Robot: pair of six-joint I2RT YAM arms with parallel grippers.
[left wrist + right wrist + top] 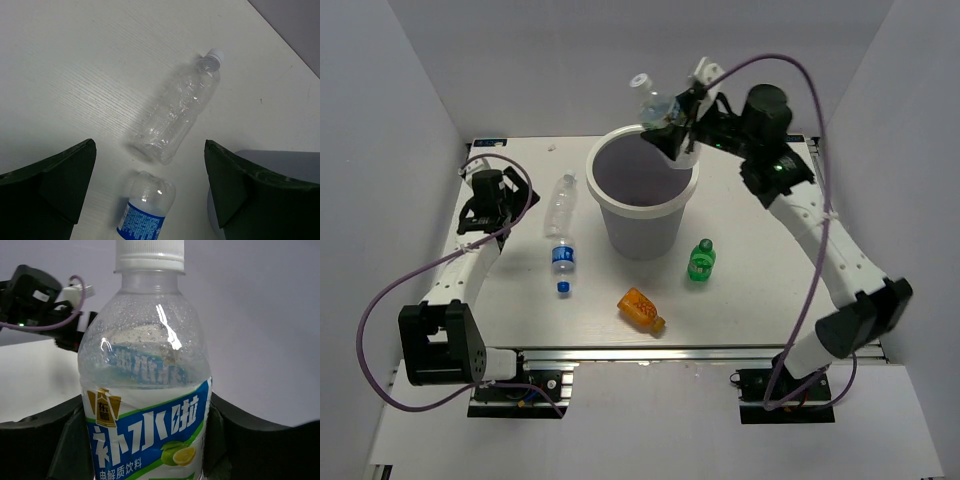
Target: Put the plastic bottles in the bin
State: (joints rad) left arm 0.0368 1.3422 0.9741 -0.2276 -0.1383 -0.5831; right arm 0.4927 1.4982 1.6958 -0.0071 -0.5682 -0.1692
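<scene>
My right fingers (670, 130) pinch the labelled bottle (150, 365) round its belly, on the white-blue label, with the cap standing clear above them. It looks near empty, with only mist on the inside, so I judge it light, thin-walled and easy to dent. The plastic is slick too, so a hold on the label band is better than one on the bare shoulder. Below these fingers is the bin (640, 235), its far rim right under them. Whether the bottle hangs fully over the mouth I cannot tell.

My left fingers (488, 210) are spread and hold nothing, hovering over the counter (760, 290). Ahead, between them, the bare bottle (177, 117) lies on its side with its white cap pointing away. Nearer, the blue bottle (145, 215) shows its base end, close to the bare one but apart. Both should roll readily, so I would close across the middle of the barrel.

Nearer, in front of the bin, lie the green bottle (701, 262) and the orange bottle (640, 308).
</scene>
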